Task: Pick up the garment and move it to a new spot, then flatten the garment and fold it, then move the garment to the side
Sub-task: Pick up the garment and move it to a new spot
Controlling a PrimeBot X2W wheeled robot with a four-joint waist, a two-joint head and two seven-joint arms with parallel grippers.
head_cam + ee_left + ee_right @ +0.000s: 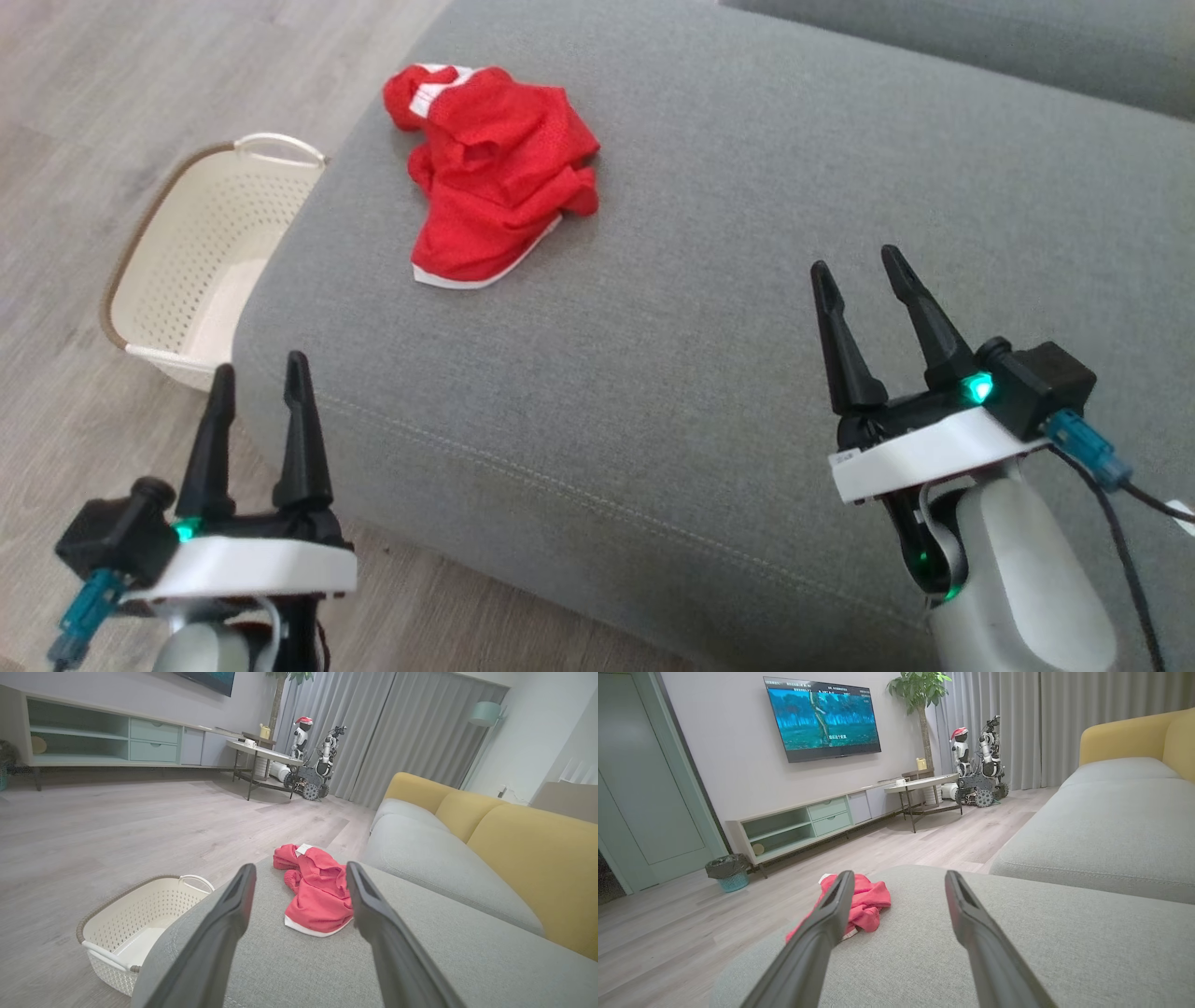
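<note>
While I watched through the head camera, the red garment lay crumpled on the grey sofa cushion, near its far left corner, at about eleven o'clock from the middle of my view. White trim ran along its near hem, and neither claw touched it. My left gripper hung at eight o'clock over the cushion's near left edge, fingers spread and holding nothing; the garment sat at two o'clock from it, well apart. My right gripper stood at three o'clock above the cushion, likewise released and empty, with the garment at ten o'clock from it. A cream perforated basket sat on the wooden floor at nine o'clock, just beside the cushion.
</note>
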